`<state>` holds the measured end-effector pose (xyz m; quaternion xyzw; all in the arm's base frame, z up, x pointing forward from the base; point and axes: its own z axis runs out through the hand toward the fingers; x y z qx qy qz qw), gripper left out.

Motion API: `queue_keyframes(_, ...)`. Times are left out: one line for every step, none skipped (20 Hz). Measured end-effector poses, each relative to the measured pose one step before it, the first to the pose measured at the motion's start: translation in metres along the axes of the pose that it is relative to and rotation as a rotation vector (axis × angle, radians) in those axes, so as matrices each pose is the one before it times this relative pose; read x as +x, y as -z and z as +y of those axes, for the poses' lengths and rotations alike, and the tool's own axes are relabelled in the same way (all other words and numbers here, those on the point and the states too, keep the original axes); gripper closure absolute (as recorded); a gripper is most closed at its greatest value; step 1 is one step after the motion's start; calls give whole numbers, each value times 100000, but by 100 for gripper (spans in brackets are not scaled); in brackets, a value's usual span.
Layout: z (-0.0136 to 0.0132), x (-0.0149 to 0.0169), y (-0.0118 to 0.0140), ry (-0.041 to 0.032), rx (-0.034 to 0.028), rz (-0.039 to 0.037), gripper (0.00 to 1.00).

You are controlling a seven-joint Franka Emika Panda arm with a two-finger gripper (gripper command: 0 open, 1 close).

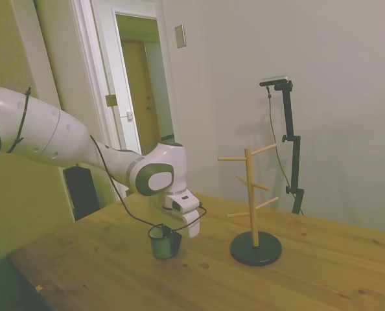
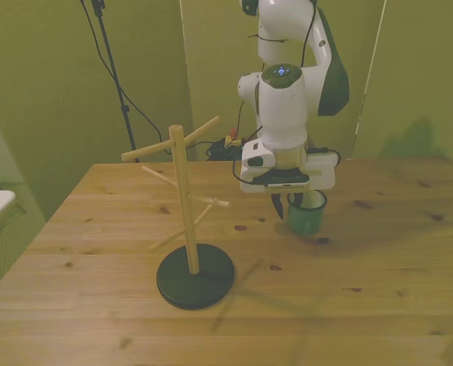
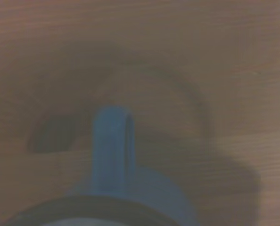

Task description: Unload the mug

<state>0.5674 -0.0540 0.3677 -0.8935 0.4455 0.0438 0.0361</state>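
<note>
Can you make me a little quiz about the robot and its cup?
1. True or false: the mug hangs on a peg of the wooden peg stand.
2. Where does the mug stand? A) on the table B) on the stand's black base C) on the floor
3. Fill in: the gripper is right at the mug's ____.

Key: 1 false, no peg holds anything. 2 A. 3 handle; the wrist view shows its blue handle close by.
</note>
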Motion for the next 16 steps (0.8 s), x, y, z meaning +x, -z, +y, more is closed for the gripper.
queue_keyframes(88,-55,476,294,426,298,0)
queue_keyframes(136,-74,557,321,369,213,0)
queue_keyframes(127,-68,561,350,498,350,0)
queue_keyframes(119,-78,583,250,671,540,0)
queue_keyframes(197,-171,619,315,758,600,0)
queue_keyframes(287,-263,644,267,794,600,0)
queue_keyframes(336,-350,704,253,903,688,0)
queue_keyframes(342,-405,892,334,1293,1096,0)
queue_keyframes(328,-429,870,405,1182,1026,0)
queue_keyframes(303,-539,931,690,1290,1105,0)
queue_keyframes(178,-592,801,856,1164,1153,0)
queue_keyframes(17,-703,689,1174,997,1355,0)
queue_keyframes(-148,-815,586,1627,663,1238,0)
queue_keyframes(-366,-911,511,2023,720,1380,0)
queue_keyframes(-495,-936,493,1959,860,1162,0)
queue_keyframes(-561,-1007,465,2003,584,617,0)
